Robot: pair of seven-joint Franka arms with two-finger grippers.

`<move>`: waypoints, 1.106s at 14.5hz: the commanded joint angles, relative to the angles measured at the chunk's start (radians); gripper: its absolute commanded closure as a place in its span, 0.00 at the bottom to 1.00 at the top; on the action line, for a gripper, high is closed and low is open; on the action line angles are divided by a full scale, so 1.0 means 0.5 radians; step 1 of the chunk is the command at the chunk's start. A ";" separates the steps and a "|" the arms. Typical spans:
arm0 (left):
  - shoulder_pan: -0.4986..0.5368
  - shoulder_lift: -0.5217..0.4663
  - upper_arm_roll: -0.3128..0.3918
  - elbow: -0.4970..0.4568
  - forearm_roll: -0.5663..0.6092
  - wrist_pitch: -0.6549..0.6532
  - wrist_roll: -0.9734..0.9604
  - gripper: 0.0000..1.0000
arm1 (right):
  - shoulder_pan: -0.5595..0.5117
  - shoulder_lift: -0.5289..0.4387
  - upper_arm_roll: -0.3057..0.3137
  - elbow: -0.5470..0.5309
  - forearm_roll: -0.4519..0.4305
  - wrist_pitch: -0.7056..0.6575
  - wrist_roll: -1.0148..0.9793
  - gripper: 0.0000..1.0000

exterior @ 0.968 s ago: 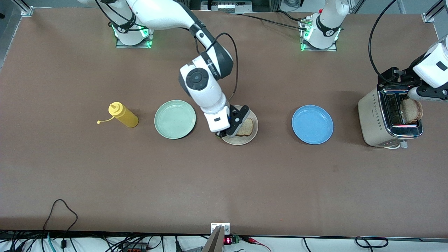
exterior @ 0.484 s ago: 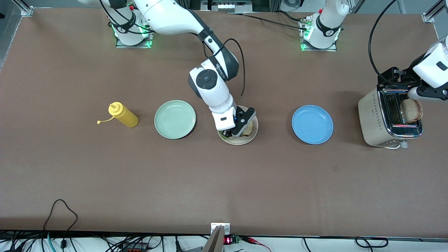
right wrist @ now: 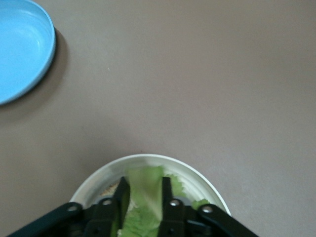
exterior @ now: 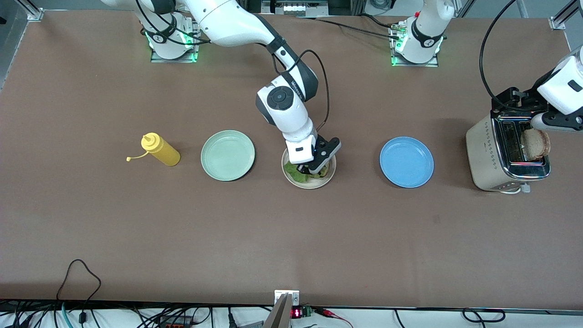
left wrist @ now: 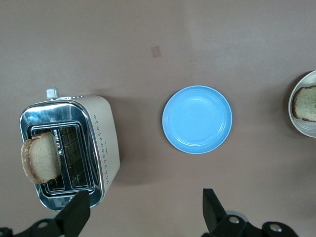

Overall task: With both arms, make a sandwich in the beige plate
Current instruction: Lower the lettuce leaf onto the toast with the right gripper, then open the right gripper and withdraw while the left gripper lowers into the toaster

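We list a brown table point(exterior: 91, 228) carrying, in a row from the right arm's end to the left arm's end: mustard bottle point(exterior: 160, 151), mint plate point(exterior: 227, 155), beige plate point(exterior: 319, 181), blue plate point(exterior: 406, 162), toaster point(exterior: 492, 155). The beige plate sits mid-table and holds a bread slice point(left wrist: 305, 103) with lettuce point(exterior: 294, 171) laid over it. The right gripper point(exterior: 313, 169) is low over that plate; in its wrist view the fingers point(right wrist: 166, 190) stand slightly parted on either side of the leaf, and we cannot tell whether they grip it or have let go. The left gripper point(left wrist: 143, 210) hangs over the toaster at the left arm's end, fingers wide apart and empty, above a second slice point(exterior: 535, 143) standing up out of a slot. Risks, in our judgement: if the leaf clings to a pad, lifting away could drag it off the bread or over the rim; the top slice could tip or slip if pinched off-centre, or catch on the slot.
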 commanded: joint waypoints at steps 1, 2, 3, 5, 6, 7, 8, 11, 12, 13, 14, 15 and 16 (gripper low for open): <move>-0.012 -0.020 0.005 0.013 0.034 -0.029 -0.014 0.00 | 0.017 -0.021 -0.005 0.082 0.034 -0.035 0.099 0.00; -0.012 -0.017 0.005 0.013 0.034 -0.029 -0.008 0.00 | 0.017 -0.049 -0.008 0.082 0.034 -0.081 0.120 0.00; -0.012 -0.017 0.005 0.013 0.034 -0.029 -0.008 0.00 | 0.014 -0.079 -0.018 0.085 0.034 -0.160 0.145 0.00; -0.012 -0.017 0.005 0.013 0.034 -0.029 -0.011 0.00 | -0.011 -0.165 -0.051 0.088 0.025 -0.412 0.276 0.00; -0.012 -0.017 0.008 0.013 0.028 -0.029 -0.017 0.00 | -0.005 -0.223 -0.115 0.088 0.016 -0.522 0.319 0.00; -0.006 -0.014 0.008 0.013 0.015 -0.023 -0.014 0.00 | 0.023 -0.303 -0.216 0.085 0.012 -0.636 0.332 0.00; 0.003 -0.005 0.008 0.013 0.021 -0.023 0.004 0.00 | 0.020 -0.346 -0.287 0.085 0.009 -0.752 0.326 0.00; 0.052 0.020 0.029 0.013 0.015 -0.026 0.007 0.00 | 0.007 -0.451 -0.489 0.076 0.003 -1.038 0.311 0.00; 0.083 0.047 0.029 0.010 0.015 -0.032 0.001 0.00 | 0.004 -0.460 -0.548 0.076 0.003 -1.090 0.305 0.00; 0.098 0.114 0.029 0.019 0.003 -0.047 -0.014 0.00 | 0.001 -0.472 -0.609 0.076 0.003 -1.139 0.304 0.00; 0.135 0.182 0.036 0.098 0.009 -0.047 -0.014 0.00 | -0.002 -0.485 -0.661 0.073 0.006 -1.182 0.304 0.00; 0.193 0.265 0.036 0.181 0.021 -0.090 -0.011 0.00 | 0.001 -0.488 -0.726 0.072 0.006 -1.231 0.304 0.00; 0.239 0.338 0.036 0.239 0.021 -0.136 -0.005 0.00 | 0.001 -0.497 -0.799 0.072 0.009 -1.281 0.311 0.00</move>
